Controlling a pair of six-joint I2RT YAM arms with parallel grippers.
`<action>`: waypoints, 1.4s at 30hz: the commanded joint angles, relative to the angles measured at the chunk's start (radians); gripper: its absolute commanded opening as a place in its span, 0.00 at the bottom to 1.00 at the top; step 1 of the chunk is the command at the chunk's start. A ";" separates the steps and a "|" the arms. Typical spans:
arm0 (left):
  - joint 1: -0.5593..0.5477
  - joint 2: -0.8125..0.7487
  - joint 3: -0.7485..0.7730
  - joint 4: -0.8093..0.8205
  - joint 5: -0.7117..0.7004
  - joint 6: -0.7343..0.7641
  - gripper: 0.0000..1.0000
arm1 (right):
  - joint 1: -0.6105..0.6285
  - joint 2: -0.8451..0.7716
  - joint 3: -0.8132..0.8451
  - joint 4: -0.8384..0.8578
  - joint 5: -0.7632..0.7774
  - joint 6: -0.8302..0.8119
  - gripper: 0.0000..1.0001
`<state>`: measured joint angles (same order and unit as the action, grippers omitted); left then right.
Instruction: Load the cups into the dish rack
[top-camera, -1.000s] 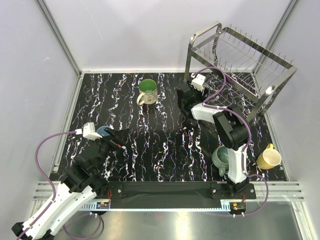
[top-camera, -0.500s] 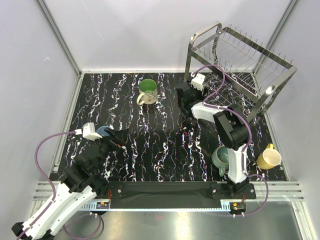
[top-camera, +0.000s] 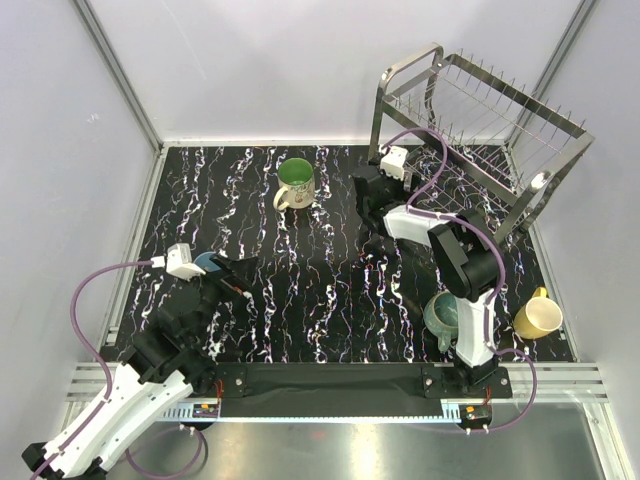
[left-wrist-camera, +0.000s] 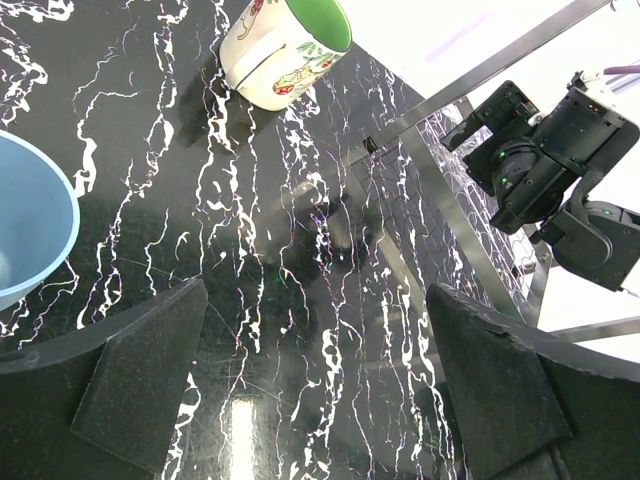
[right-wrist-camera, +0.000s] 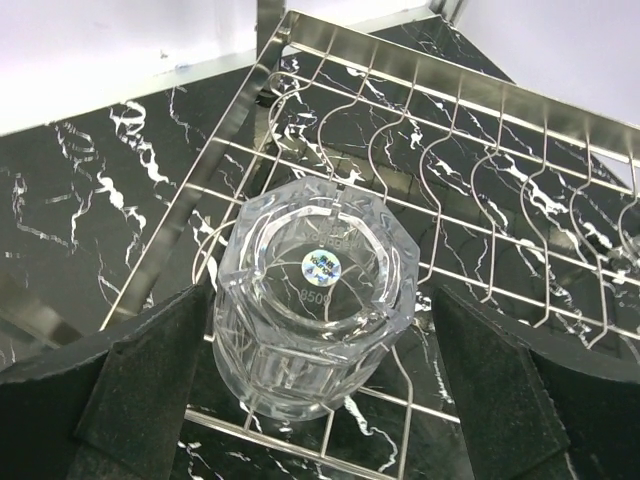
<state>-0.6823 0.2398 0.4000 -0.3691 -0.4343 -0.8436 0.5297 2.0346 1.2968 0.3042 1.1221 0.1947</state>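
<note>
The clear glass tumbler (right-wrist-camera: 315, 295) stands upside down on the wire floor of the dish rack's (right-wrist-camera: 500, 150) lower tier. My right gripper (right-wrist-camera: 320, 335) is open around it, with a gap at the right finger and the left finger close to the glass. From above, this gripper (top-camera: 371, 212) is at the rack's (top-camera: 480, 130) left end. My left gripper (left-wrist-camera: 320, 370) is open over bare table, with the light-blue cup (left-wrist-camera: 30, 225) just to its left. The cream mug (top-camera: 295, 183) stands upright at the back. The teal mug (top-camera: 441, 313) and yellow mug (top-camera: 538, 317) are near the right base.
The marble-patterned table (top-camera: 300, 300) is fenced by a metal frame and white walls. The right arm's purple cable (top-camera: 425, 170) loops beside the rack's front post (top-camera: 377, 110). The left arm (top-camera: 150, 350) lies across the near left corner.
My right gripper's jaws have spread apart, letting go of the tumbler, which now rests on the rack wires. The left arm has barely moved.
</note>
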 joint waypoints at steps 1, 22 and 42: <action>-0.002 0.009 0.019 0.033 -0.001 -0.008 0.99 | 0.015 -0.074 -0.017 0.055 -0.021 -0.073 1.00; -0.003 0.306 0.379 -0.411 -0.069 0.043 0.99 | 0.220 -0.378 -0.050 -0.713 -0.327 0.222 1.00; 0.210 0.878 0.758 -0.720 -0.087 0.212 0.76 | 0.311 -1.083 -0.495 -0.936 -1.067 0.626 0.98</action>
<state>-0.5217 1.0828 1.1400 -1.1069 -0.5529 -0.6991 0.8318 1.0256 0.8143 -0.6083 0.1276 0.7494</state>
